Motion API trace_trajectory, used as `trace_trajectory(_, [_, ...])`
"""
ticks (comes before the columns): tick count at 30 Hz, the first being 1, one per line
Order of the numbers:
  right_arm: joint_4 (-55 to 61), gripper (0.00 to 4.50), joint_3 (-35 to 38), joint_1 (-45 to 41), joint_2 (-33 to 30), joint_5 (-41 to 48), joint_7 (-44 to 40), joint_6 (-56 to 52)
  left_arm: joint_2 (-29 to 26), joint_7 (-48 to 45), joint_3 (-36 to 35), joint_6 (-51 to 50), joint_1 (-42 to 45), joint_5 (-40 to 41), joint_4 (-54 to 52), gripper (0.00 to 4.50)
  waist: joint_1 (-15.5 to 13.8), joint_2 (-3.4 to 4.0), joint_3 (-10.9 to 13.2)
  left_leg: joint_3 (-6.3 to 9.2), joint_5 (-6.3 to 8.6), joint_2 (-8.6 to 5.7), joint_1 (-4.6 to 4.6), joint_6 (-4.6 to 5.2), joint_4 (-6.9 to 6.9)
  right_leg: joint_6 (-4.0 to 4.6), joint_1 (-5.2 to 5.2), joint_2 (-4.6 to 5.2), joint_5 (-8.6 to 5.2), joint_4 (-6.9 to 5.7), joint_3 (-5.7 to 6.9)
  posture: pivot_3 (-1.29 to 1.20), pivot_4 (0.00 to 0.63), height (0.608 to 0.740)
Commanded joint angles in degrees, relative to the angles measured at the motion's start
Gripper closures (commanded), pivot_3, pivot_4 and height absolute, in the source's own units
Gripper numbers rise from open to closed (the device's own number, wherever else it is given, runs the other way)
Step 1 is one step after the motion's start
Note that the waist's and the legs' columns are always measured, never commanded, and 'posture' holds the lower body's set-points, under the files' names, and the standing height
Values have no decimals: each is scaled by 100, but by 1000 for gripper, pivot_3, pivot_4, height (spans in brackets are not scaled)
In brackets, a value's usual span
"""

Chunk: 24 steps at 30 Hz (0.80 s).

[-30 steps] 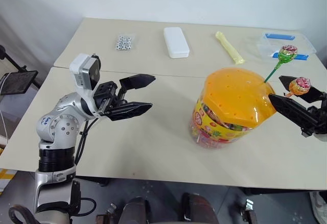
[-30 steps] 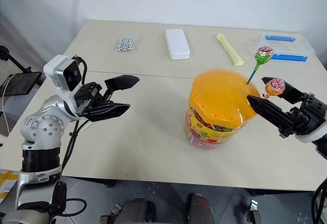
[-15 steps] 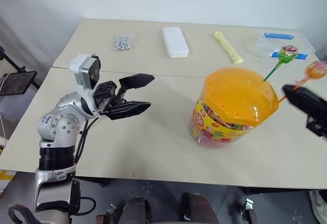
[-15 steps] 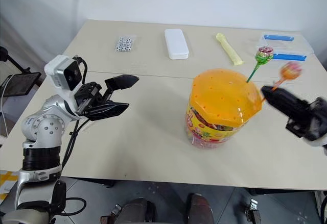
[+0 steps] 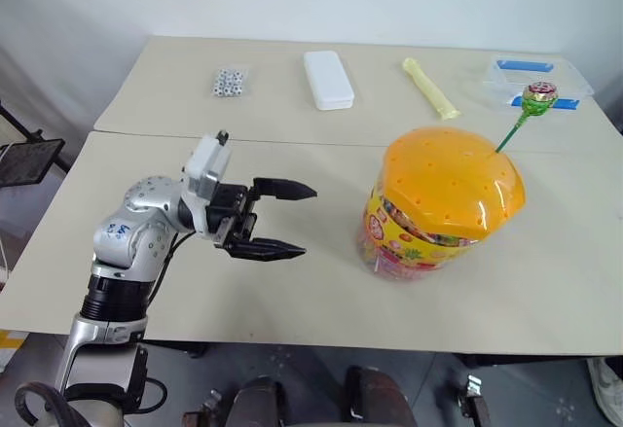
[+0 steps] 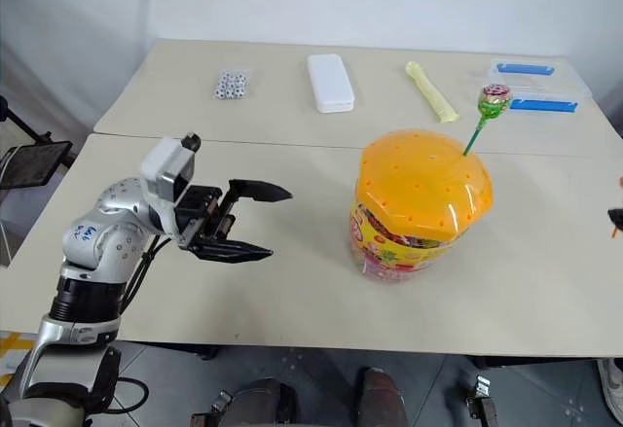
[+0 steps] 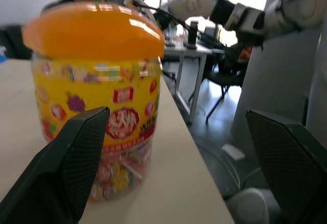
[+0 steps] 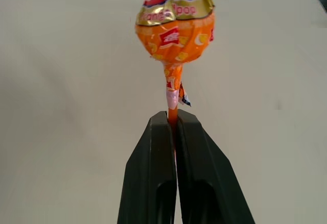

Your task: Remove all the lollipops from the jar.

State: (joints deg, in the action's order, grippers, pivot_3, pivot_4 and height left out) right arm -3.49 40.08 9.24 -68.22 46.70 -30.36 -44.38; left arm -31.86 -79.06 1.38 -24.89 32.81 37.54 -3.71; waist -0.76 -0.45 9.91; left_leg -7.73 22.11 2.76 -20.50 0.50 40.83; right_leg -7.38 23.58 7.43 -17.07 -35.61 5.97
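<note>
The orange jar (image 5: 443, 203) stands on the near table, right of centre, with its holed domed lid on. One lollipop (image 5: 538, 96) on a green stick pokes up from the lid's far right side. My left gripper (image 5: 308, 221) hangs open left of the jar, pointing level at it with a clear gap between them; the left wrist view shows the jar (image 7: 97, 96) between its spread fingers (image 7: 76, 163). In the right wrist view my right gripper (image 8: 172, 116) is shut on the stick of an orange-wrapped lollipop (image 8: 175, 27), held over the bare tabletop.
On the far table lie a small bag of beads (image 5: 230, 83), a white case (image 5: 327, 80), a pale yellow tube (image 5: 432, 88) and a clear box with blue clips (image 5: 535, 79). A seam (image 5: 321, 142) divides the two tables.
My right gripper shut on the orange-stick lollipop and carried it off to the right, away from the jar lid. My left gripper sank lower and turned toward the jar.
</note>
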Motion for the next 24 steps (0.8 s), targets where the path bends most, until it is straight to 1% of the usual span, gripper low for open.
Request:
trace_trajectory(1, [-233, 4446, -472, 49, -350, -888, -215, 93, -106, -19, 80, 385, -61, -313, -189, 0, -1, 4, 2, -1, 0, 0, -1, 0, 1, 0, 2, 0, 0, 0, 0, 0, 150, 740])
trace_trajectory(2, [-322, 4446, -779, 204, -480, -1215, -410, 207, -141, 14, 120, 409, -31, -422, -105, 0, -1, 4, 2, -1, 0, 0, -2, 0, 1, 0, 1, 0, 0, 1, 0, 0, 150, 740])
trace_trajectory(5, [-577, 4446, -1240, 144, -300, -1532, -725, 364, -278, -263, 258, 710, 22, -664, 129, 0, -42, 3, 2, 1, 0, -1, -4, 0, 5, 0, -1, 0, 0, 7, 3, 0, 150, 740])
trace_trajectory(8, [-707, 4446, -1337, 77, -267, -1829, -858, 445, -262, -196, 245, 617, 95, -643, 171, 0, -67, 7, 3, 1, 0, -2, -12, 1, 9, 0, 0, 2, 0, 10, 3, 0, 150, 740])
trace_trajectory(11, [-702, 3773, -1239, 31, -244, -1891, -1006, 258, -253, -153, 229, 620, 122, -654, 197, 0, -56, 9, 4, 1, 0, -2, -15, 1, 10, 0, 2, 2, 0, 10, 3, 0, 150, 740])
trace_trajectory(13, [-670, 3105, -1127, 115, -257, -1912, -1227, 195, -224, -124, 189, 540, 167, -567, 212, 0, -53, 9, 3, 2, 0, -1, -13, 0, 10, 0, 1, 1, 0, 9, 4, 0, 150, 740])
trace_trajectory(14, [-656, 2720, -1049, 144, -243, -1945, -1304, 242, -192, -90, 154, 528, 188, -535, 226, 0, -53, 9, 3, 1, 0, -1, -13, 0, 10, 0, 1, 1, 0, 9, 3, 0, 150, 740])
trace_trajectory(15, [-610, 2439, -920, 238, -259, -1995, -1485, 385, -170, -50, 101, 466, 214, -471, 236, 0, -57, 9, 3, 2, 0, -1, -13, 0, 9, 0, 1, 1, 0, 9, 4, 0, 150, 740])
trace_trajectory(16, [-556, 2121, -751, 288, -234, -2016, -1684, 630, -141, -21, 48, 448, 228, -423, 249, 0, -63, 9, 4, 2, 0, -1, -13, 1, 9, 0, 1, 1, 0, 9, 4, 0, 150, 740])
trace_trajectory(17, [-485, 1674, -525, 325, -172, -1968, -2006, 965, -108, 27, -18, 416, 237, -362, 261, 0, -60, 9, 4, 3, 0, -2, -14, 0, 10, -1, 1, 1, 0, 10, 4, 0, 150, 740])
trace_trajectory(19, [-306, 1096, 3, 454, -74, -1879, -2807, 1712, -54, 112, -169, 284, 237, -185, 263, 0, -58, 9, 4, 1, 0, -2, -14, 1, 10, -1, 1, 1, 1, 12, 3, 0, 150, 740])
trace_trajectory(20, [-228, 775, 251, 513, -49, -1814, -3190, 1915, -13, 137, -269, 204, 221, -38, 242, 0, -57, 9, 4, 2, 0, -2, -13, 1, 10, -2, 0, 0, 1, 13, 4, 0, 150, 740])
trace_trajectory(22, [-69, 775, 611, 387, 22, -1585, -3539, 1958, 93, 241, -529, -136, 179, 433, 172, 0, -56, 9, 4, 2, 0, -1, -12, 0, 8, -2, 0, 0, 1, 12, 3, 0, 150, 740])
trace_trajectory(24, [416, 775, 907, -206, 280, -718, -3582, 1694, 267, 541, -837, -462, 121, 881, 175, 0, -49, 5, 6, 5, 0, 0, -10, 1, 9, -3, -3, 0, 1, 10, 4, 0, 150, 740])
